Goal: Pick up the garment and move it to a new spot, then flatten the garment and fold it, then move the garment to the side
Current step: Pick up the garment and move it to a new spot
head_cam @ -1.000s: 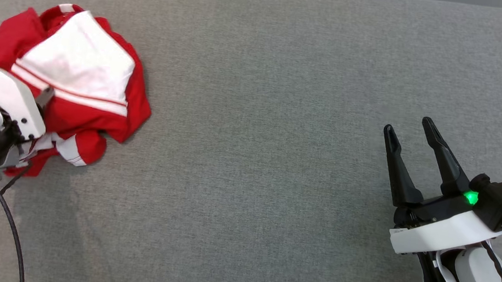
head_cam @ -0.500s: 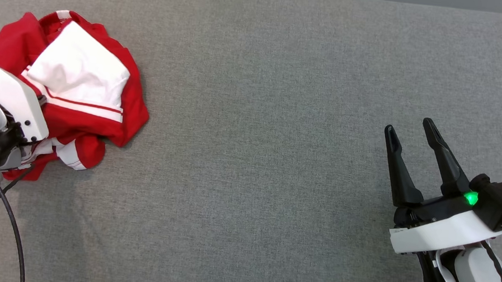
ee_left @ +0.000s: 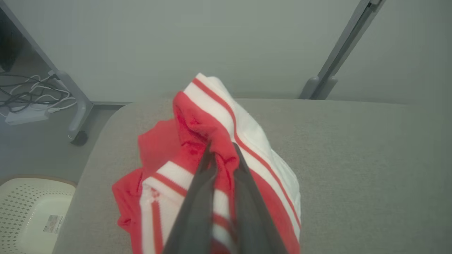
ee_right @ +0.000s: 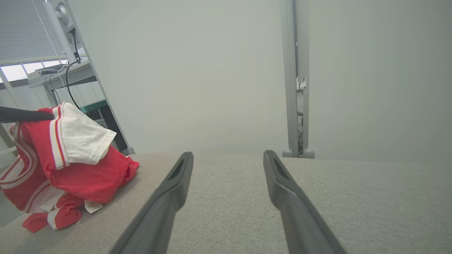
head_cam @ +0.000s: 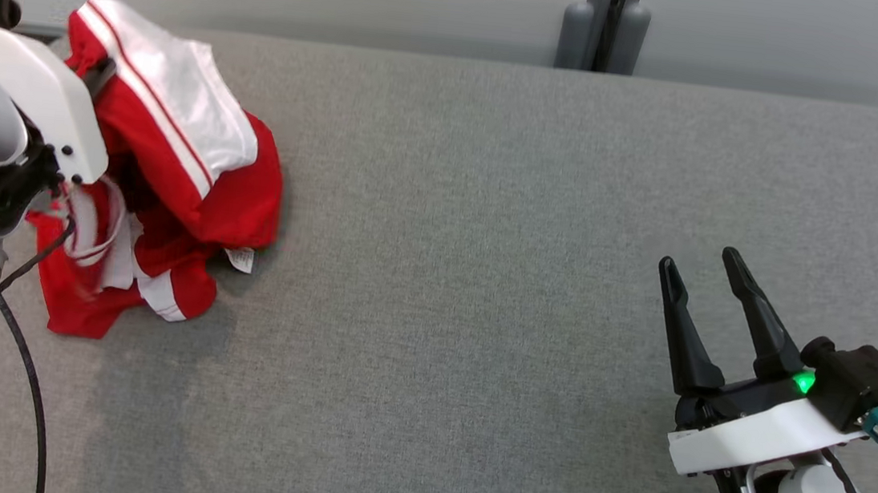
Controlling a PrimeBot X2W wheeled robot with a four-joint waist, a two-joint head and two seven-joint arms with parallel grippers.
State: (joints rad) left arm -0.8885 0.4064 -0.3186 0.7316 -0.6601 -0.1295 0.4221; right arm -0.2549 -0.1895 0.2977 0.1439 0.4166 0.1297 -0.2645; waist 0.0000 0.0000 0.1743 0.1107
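Left gripper [ee_left: 221, 156] has its fingers nearly together, pinching a red fold near the top of the garment [head_cam: 173, 164]. Grip looks firm in the left wrist view, with cloth bunched between the tips.

Garment is a red and white crumpled bundle at the far-left corner of the table [head_cam: 482, 299]. The upper part is raised off the surface, hanging from the pinch. The lower folds and a small white label [head_cam: 242, 260] rest on the table near the left edge. The right wrist view confirms this: top held up, bottom touching the surface.

Right gripper [head_cam: 699, 258] has its fingers spread wide and holds nothing. It sits near the near-right corner, well apart from the garment, with fingers pointing toward the far edge.

Key relation: the garment is directly under and in the left gripper, so the left arm is the nearer one by far. The bundle's long axis runs roughly from the pinch at the far-left corner down toward the near-left edge. Open table lies to the garment's right, toward the middle, between the two grippers.

Judgement: this is the pick-up step, with the lift only partly done since the hem is dragging. The carry likely goes right, toward mid-table. Risk is the trailing cloth snagging or slipping from a single-point pinch.
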